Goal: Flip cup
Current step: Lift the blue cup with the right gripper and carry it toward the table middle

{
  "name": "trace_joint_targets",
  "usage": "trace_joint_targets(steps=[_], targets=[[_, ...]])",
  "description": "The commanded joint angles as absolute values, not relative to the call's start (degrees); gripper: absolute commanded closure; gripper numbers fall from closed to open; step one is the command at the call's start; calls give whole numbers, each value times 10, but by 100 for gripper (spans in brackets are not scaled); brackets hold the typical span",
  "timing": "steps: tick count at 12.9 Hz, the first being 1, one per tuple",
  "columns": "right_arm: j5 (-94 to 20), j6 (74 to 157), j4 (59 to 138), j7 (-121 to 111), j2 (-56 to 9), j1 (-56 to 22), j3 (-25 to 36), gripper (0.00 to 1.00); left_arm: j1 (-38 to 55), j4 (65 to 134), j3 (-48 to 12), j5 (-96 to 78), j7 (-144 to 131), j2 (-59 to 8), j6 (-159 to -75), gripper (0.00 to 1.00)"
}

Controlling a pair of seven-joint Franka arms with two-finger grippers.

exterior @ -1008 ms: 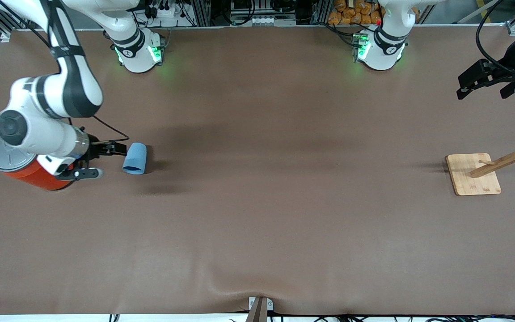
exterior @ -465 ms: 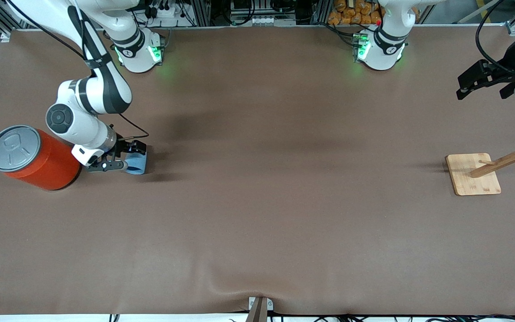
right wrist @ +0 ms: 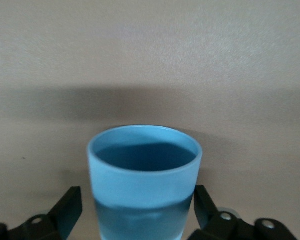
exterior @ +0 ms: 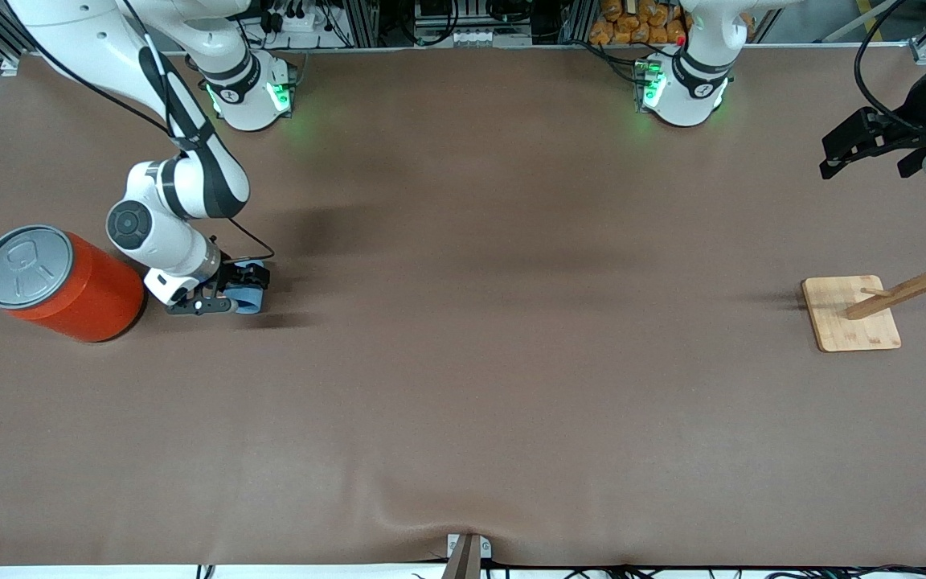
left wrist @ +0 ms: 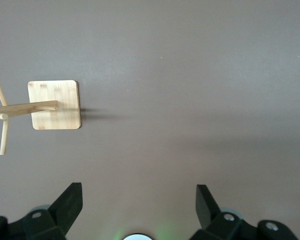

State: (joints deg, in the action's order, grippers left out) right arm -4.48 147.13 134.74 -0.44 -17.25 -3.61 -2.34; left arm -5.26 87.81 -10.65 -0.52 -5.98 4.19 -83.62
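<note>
While low at the right arm's end of the brown table (exterior: 463, 386), right gripper (exterior: 231, 291) set around the small light-blue tapered plastic cup (exterior: 251, 299), 1 black finger (right wrist: 65, 210) on each side of it, just beside the walls; actual contact not clear, so grasp cannot be told for certain. Cup (right wrist: 144, 180) lying on the table surface in the front view, just beside the big orange cylindrical can with a grey lid (exterior: 57, 281) and toward the table's middle from it, the white wrist between the 2. In the right wrist view, cup's round rim and darker blue inside facing the camera, base down between the fingers.

Left gripper (exterior: 865, 145) parked high at the left arm's end of the table, waiting, fingers (left wrist: 67, 202) spread wide with nothing between them. Below it in the left wrist view, bare tabletop and the light wooden rack with a square base and slanted pegs (left wrist: 54, 104). Same rack (exterior: 853, 314) standing on the table at the left arm's end, nearer to the front camera than the left gripper's spot, well apart from the cup.
</note>
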Motion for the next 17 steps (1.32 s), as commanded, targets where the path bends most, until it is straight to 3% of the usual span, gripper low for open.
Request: trace_joint_targets(steps=[1,4,8,11,14,17], targets=[[-52,1471,1343,-1,-173,-33,-28,99,-55,872,-109,-13,-49,40,-827,0],[-53,1377,1255,-2,-175,-39,-29,100,-55,873,-109,-13,-49,40,-827,0],[-56,1176,1029,-9,-231,-75,-54,100,-55,873,-109,-13,-49,40,-827,0],[-55,1174,928,-10,-290,-156,-61,100,-55,873,-110,-13,-49,40,-827,0],[-28,1187,799,-38,-381,-293,-57,100,-54,873,-110,-13,-49,40,-827,0],[45,1212,710,-157,-437,-352,-59,100,-54,873,-110,-13,-49,40,-827,0]])
